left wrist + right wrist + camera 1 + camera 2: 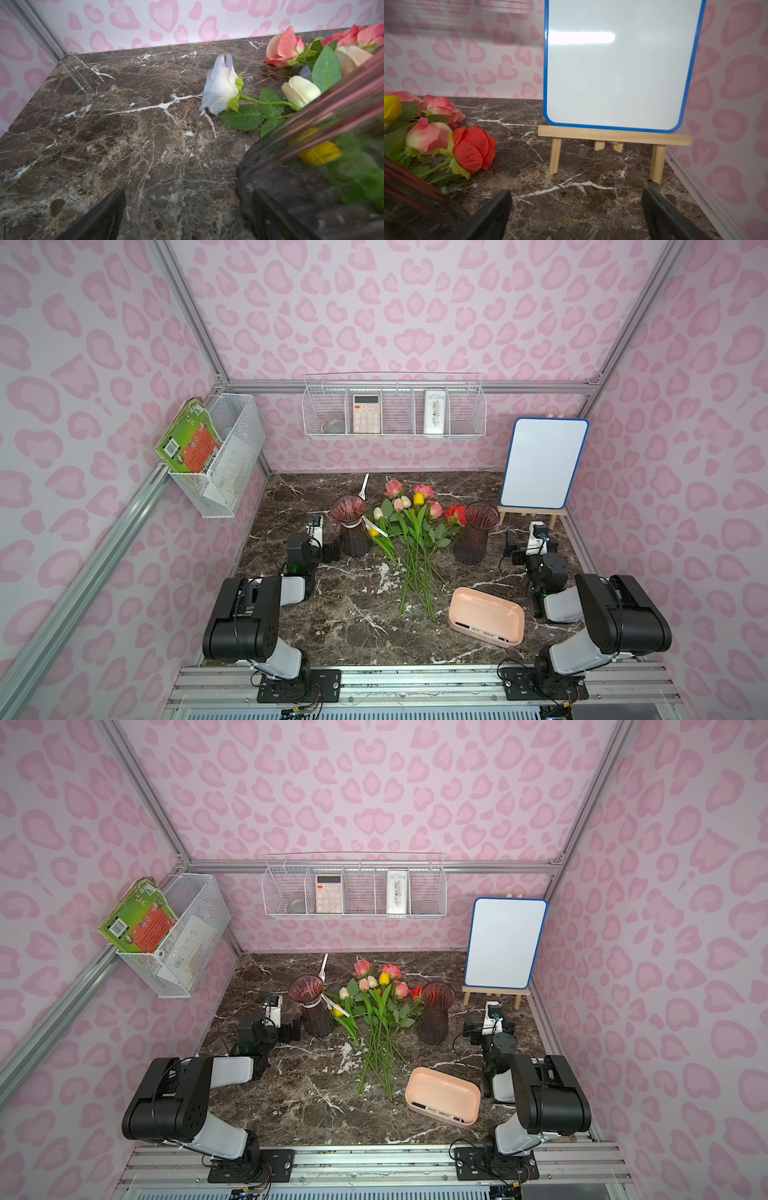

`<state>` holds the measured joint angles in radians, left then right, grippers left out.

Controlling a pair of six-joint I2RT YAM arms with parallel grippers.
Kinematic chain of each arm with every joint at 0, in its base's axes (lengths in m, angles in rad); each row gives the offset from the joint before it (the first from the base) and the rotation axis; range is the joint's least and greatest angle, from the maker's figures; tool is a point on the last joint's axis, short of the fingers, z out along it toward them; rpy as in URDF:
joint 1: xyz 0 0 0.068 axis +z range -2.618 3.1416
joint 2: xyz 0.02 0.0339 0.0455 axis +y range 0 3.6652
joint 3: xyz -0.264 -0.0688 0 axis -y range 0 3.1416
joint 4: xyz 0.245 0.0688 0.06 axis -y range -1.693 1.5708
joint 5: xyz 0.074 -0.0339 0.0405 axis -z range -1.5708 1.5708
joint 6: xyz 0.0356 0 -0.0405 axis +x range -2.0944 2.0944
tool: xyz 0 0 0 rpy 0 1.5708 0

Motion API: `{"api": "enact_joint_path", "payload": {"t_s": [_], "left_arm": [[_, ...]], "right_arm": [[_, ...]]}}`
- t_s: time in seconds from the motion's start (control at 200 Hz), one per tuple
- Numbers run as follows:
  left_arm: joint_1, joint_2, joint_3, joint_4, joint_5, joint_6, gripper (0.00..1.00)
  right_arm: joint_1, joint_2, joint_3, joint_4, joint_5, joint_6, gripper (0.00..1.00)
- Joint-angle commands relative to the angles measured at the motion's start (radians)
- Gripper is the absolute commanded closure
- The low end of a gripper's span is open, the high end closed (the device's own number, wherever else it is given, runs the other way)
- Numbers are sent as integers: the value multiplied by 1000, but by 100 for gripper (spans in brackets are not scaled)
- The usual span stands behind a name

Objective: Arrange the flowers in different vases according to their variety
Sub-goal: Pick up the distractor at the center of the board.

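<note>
A peach tray sits open side up near the front of the dark marble table. At the back right, a blue-framed whiteboard leans on a small wooden easel. A wire basket on the back wall holds a calculator — another basket on the left wall holds a green book.

The right gripper is pointing low across the table, its fingers standing wide apart with bare marble showing between them. Straight ahead of it a whiteboard is resting on an easel. Just beside one finger a vase is showing, blurred; ahead of that finger a red rose, pink roses and a yellow tulip are lying on the table
</note>
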<state>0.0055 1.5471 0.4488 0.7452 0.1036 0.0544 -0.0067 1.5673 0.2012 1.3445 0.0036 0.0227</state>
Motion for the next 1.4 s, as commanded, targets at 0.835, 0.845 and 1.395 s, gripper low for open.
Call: {"api": "enact_joint_path", "payload": {"t_s": [0.835, 0.845, 1.395], "left_arm": [[-31, -627, 30, -631, 66, -305, 1], [-31, -638, 29, -638, 72, -315, 1], [-37, -894, -3, -780, 420, -420, 1]], "right_arm": [[203, -753, 202, -1126, 90, 353, 1], [202, -760, 202, -1140, 89, 367, 1], [301, -822, 304, -1603, -103, 446, 13]]}}
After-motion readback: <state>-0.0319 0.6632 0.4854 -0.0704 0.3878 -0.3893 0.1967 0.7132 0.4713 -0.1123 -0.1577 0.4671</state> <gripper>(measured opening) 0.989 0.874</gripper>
